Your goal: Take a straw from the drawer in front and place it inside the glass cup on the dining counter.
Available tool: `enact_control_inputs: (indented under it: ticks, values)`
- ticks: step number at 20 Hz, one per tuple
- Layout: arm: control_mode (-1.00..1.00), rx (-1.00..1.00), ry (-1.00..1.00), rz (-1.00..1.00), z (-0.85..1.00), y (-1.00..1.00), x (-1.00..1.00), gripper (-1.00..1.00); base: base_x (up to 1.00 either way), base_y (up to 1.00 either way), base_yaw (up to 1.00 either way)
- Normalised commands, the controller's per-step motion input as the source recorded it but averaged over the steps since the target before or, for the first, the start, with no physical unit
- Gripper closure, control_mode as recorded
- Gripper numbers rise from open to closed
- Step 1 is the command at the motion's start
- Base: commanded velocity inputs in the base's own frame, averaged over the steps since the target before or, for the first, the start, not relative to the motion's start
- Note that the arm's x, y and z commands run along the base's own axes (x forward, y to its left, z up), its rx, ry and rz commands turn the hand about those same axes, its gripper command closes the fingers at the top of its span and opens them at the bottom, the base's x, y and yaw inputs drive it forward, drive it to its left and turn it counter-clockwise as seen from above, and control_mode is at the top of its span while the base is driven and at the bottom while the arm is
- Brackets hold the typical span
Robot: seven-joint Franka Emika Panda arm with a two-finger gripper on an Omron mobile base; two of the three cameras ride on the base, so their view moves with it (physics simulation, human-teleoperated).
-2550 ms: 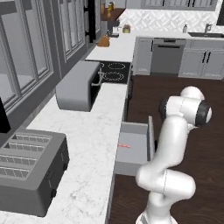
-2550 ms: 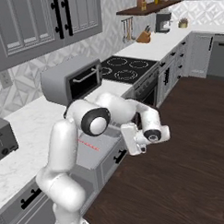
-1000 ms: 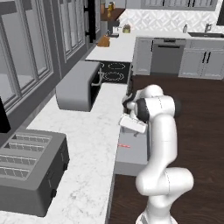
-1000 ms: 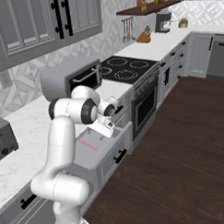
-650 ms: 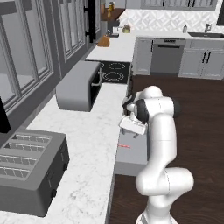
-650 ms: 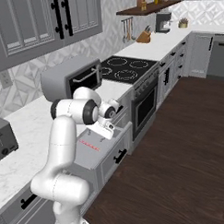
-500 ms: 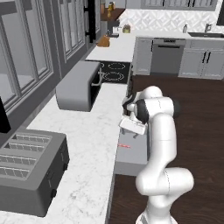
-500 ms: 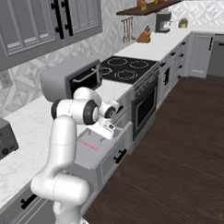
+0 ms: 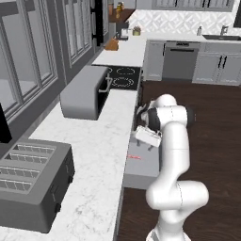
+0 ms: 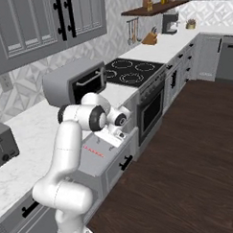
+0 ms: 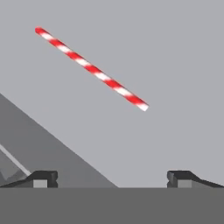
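Observation:
The drawer (image 9: 141, 165) stands pulled out from under the marble worktop, its grey inside showing. The straw (image 9: 134, 157), thin and striped red and white, lies flat on the drawer floor (image 10: 108, 148). In the hand view the straw (image 11: 92, 69) runs diagonally from upper left to centre, ahead of the fingertips (image 11: 179, 178). My gripper (image 9: 143, 140) hovers over the drawer's inside, pointing down, open and holding nothing. It sits a little beyond the straw (image 10: 93, 151), apart from it. The glass cup and the dining counter are out of view.
A dark grey toaster (image 9: 33, 183) stands on the worktop (image 9: 99, 155) at near left. A grey microwave (image 9: 84, 96) sits further along, then a black cooktop (image 9: 123, 77) over an oven (image 10: 152, 114). Dark wood floor (image 10: 188, 173) lies open to the right.
The arm has swung from beside the drawer's front to above its inside. Over the last second it has barely moved. The jaws stay wide apart.

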Motion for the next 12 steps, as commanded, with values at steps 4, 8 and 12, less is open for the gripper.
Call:
enact_control_inputs:
  ticks: [4,8,12]
  values:
    - [-1.0,0.12,-0.03,0.07,-0.3,-0.56,-0.15,-1.0,0.0,0.0,0.0]
    - [-1.0,0.09,0.0,0.08,-0.31,-0.59,-0.03,-1.0,0.0,0.0,0.0]
    - [-1.0,0.05,-0.02,0.13,-0.13,-0.83,-0.15,-1.0,0.0,0.0,0.0]
